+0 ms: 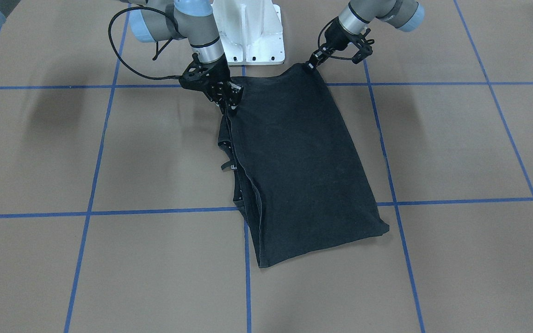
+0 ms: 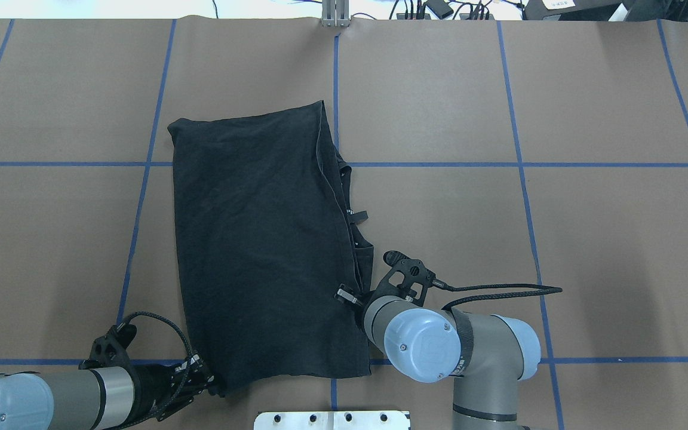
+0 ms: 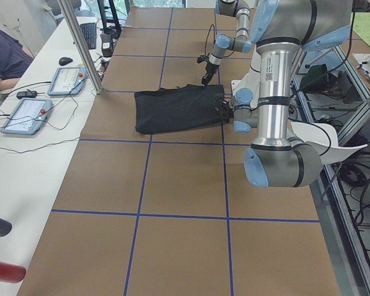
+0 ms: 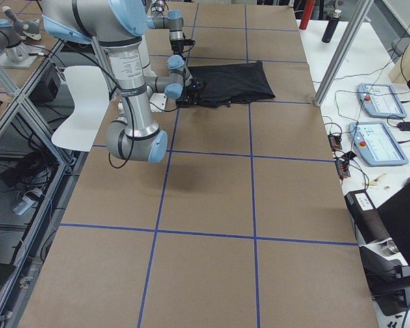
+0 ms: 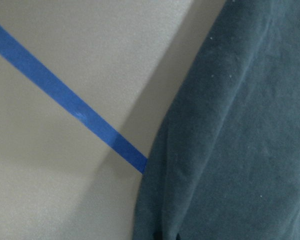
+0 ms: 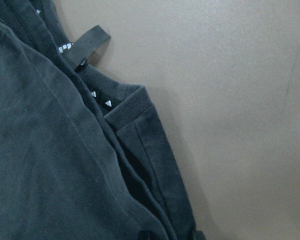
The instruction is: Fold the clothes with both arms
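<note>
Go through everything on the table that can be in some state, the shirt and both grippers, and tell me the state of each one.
T-shirt: folded over lengthwise, lying flat on the table, print hidden.
Left gripper: jaws shut on the T-shirt's corner nearest the robot.
Right gripper: jaws astride the T-shirt's layered side edge; they are part open, not clamped.

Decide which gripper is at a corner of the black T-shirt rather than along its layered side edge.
The left gripper: it meets the T-shirt at a corner nearest the robot. The right gripper sits partway along the edge with stacked hems.
</note>
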